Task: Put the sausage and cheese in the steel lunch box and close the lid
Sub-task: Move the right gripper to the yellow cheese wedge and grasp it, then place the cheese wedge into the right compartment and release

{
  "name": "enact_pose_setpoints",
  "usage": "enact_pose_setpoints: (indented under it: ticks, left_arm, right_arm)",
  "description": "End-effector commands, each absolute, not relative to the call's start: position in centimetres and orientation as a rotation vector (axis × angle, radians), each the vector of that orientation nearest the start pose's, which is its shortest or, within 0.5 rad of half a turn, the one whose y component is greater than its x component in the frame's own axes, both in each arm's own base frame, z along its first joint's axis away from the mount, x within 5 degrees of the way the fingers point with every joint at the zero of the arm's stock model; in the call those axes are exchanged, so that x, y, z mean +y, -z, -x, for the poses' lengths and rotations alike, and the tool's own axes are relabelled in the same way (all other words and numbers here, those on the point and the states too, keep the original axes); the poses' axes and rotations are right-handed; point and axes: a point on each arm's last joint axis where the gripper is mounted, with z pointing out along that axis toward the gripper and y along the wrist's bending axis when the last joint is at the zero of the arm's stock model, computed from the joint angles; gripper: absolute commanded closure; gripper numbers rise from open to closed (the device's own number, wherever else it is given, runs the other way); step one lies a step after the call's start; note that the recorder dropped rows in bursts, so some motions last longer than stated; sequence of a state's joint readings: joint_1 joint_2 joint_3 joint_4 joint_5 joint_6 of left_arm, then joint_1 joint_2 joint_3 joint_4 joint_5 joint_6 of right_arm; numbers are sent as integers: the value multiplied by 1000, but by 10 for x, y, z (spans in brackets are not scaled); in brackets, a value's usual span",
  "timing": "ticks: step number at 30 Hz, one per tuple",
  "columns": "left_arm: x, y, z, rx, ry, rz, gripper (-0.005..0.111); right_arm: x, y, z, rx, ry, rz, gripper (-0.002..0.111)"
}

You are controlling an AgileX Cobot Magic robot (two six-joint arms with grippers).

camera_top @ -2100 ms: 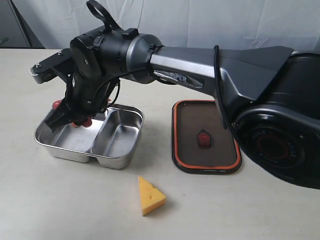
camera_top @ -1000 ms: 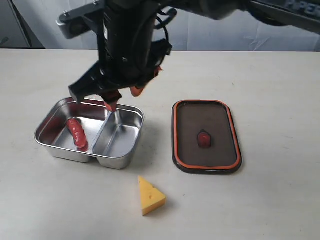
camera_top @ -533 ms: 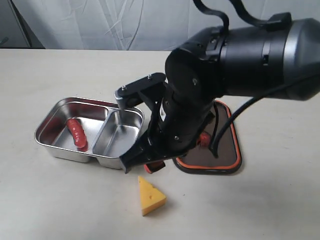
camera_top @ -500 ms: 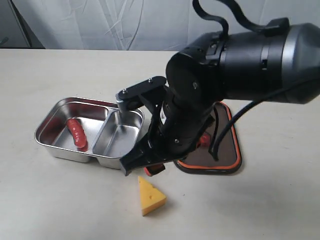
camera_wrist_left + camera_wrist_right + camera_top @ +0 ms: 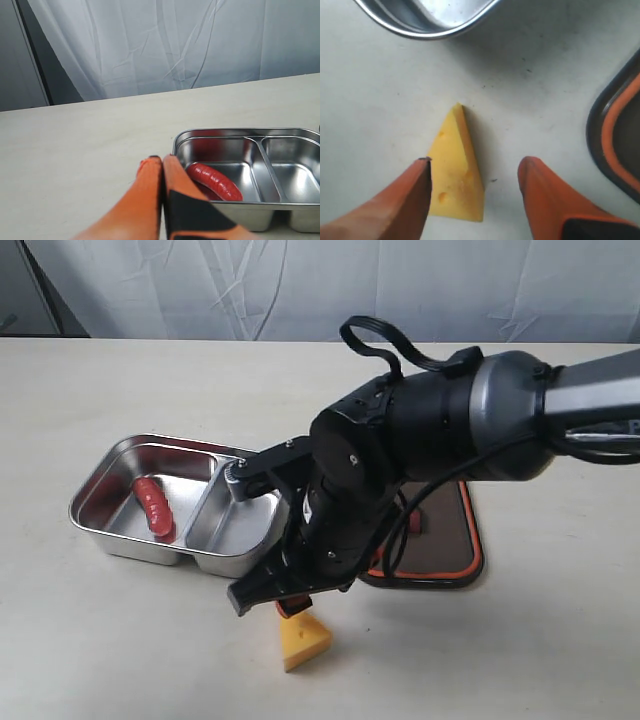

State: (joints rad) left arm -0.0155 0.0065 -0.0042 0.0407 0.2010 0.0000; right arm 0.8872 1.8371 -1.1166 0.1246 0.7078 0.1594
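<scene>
The red sausage (image 5: 154, 507) lies in the left compartment of the steel lunch box (image 5: 117, 541); the left wrist view shows the sausage (image 5: 215, 181) in the lunch box (image 5: 250, 131) too. The yellow cheese (image 5: 305, 640) rests on the table in front of the box. My right gripper (image 5: 476, 165) hangs open just above the cheese (image 5: 456, 170), both fingers clear of it. The dark lid (image 5: 452, 545) with orange rim lies underside up, right of the box, partly hidden by the right arm. My left gripper (image 5: 162, 159) is shut and empty, high above the table.
The right arm (image 5: 420, 450) reaches across the middle of the exterior view, covering part of the box's right compartment and the lid. White curtains hang behind the pale table (image 5: 100, 640).
The right gripper moved from the lunch box, where it left the sausage, across to the front and came down over the cheese.
</scene>
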Motion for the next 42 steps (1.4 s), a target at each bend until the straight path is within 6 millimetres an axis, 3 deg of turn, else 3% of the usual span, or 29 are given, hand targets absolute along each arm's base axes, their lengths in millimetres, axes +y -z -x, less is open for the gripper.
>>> enact_pose_setpoints:
  ticks: [1,8,17,28,30,34,39,42]
  left_arm:
    - [-1,-196,-56,1674,-12,-41,107]
    - [-1,-196,-56,1674,-12,-41,107]
    - [-1,-196,-56,1674,-12,-41,107]
    - [-1,-196,-56,1674,-12,-41,107]
    - [-1,-196,-56,1674,-12,-41,107]
    - [-1,-196,-56,1674,-12,-41,107]
    - [-1,-196,-56,1674,-12,-41,107]
    - [-1,-196,-56,1674,-12,-41,107]
  right_arm:
    - [277,-164,-215,2812,-345,931,55]
    - [280,-163,-217,2780,-387,935,55]
    - [285,-139,-213,2840,-342,976,55]
    - [292,-127,-203,2860,-312,1041,55]
    - [291,-126,-202,2873,-303,1046,68]
    - [292,-126,-202,2873,-306,1044,105]
    - [288,-130,-198,2907,-285,1063,108]
    - [285,-157,-198,2831,-315,1075,108]
